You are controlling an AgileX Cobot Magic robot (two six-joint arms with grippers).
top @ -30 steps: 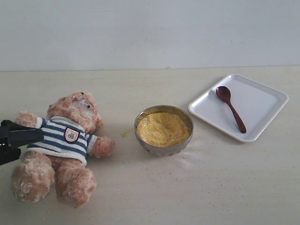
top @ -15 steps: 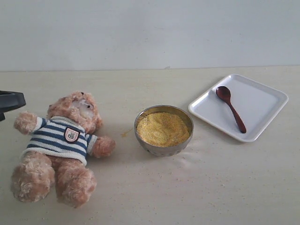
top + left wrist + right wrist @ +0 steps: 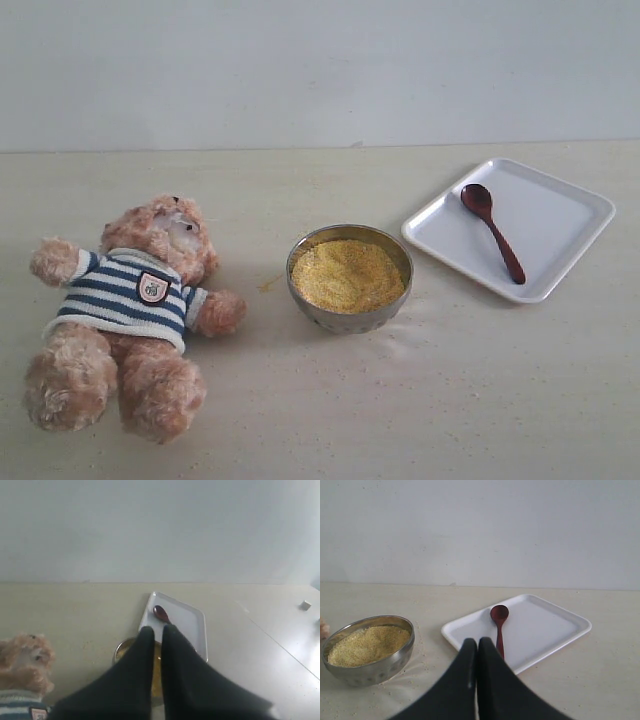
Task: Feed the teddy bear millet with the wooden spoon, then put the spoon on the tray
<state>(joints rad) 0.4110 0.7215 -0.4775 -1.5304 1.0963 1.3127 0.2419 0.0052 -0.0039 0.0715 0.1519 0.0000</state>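
Note:
The teddy bear [image 3: 130, 300] lies on its back at the left of the table, and its head [image 3: 25, 660] shows in the left wrist view. The millet [image 3: 347, 273] fills a metal bowl [image 3: 349, 320] in the middle. On the white tray [image 3: 560, 215] at the right lies the wooden spoon [image 3: 492, 230], handle toward the front. Neither gripper shows in the exterior view. My left gripper [image 3: 158, 630] is raised high, well back from the bowl, fingers nearly together with only a slit, holding nothing. My right gripper [image 3: 477, 642] is shut and empty, held above table height, well back from the spoon [image 3: 498, 622] and tray [image 3: 545, 625].
A few spilled grains [image 3: 265, 286] lie on the table between the bear and the bowl. A pale wall [image 3: 320, 70] closes off the back of the table. The bowl [image 3: 375, 667] stands beside the tray in the right wrist view.
The left gripper, which was at the bear's arm at the left edge, rose and left the exterior view. The bear's arm now lies free. Bowl, tray and spoon have not moved.

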